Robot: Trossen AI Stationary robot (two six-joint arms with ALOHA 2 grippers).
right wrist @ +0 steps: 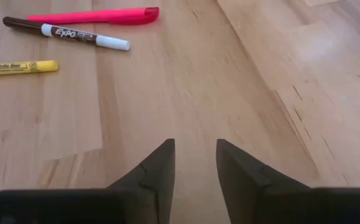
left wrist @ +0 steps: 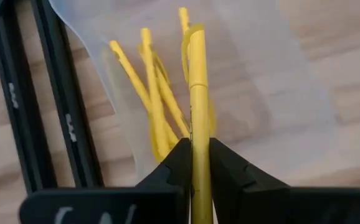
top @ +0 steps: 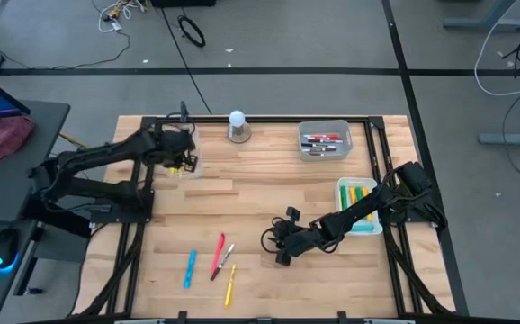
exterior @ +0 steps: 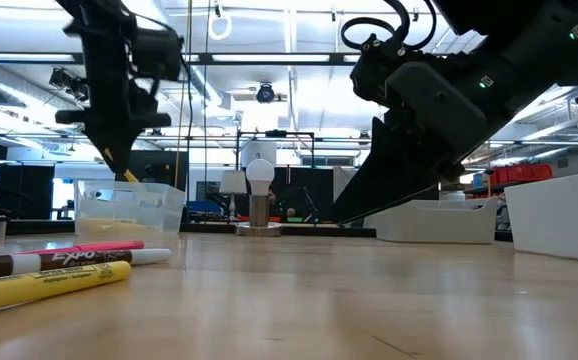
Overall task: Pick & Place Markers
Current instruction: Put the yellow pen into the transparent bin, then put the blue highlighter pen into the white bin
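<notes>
A: What is the left gripper (left wrist: pixel 193 163) doing?

B: I am seeing its two fingers (left wrist: pixel 175 163) pinching a yellow marker (left wrist: pixel 197 93) between them; the marker is running lengthwise out past the fingertips; it is hanging over a clear bin (top: pixel 189 164) at the back left of the table (top: pixel 269 193), where several more yellow markers (left wrist: pixel 152 93) are lying in a loose bunch; the bin is sitting just beside the black frame rails (left wrist: pixel 46 99).

A: And the right one?

B: I am watching the right gripper (right wrist: pixel 195 158) hovering low over bare wood near the front middle of the table; its fingers are standing part-way apart with nothing between them; ahead of it three markers are lying on the wood: a pink marker (right wrist: pixel 93 15), a dark-barrelled Expo marker (right wrist: pixel 66 33) with a white end, and a yellow highlighter (right wrist: pixel 18 67); they are lying near one another but apart.

A: Anything else lying loose?

B: A blue marker (top: pixel 189 268) is lying to the left of those three; farther back, a grey tray (top: pixel 324 139) is holding red and dark markers; a white tray (top: pixel 357 205) at the right edge is holding green and yellow ones; a white round-topped knob (top: pixel 237 126) is standing at the back middle.
</notes>
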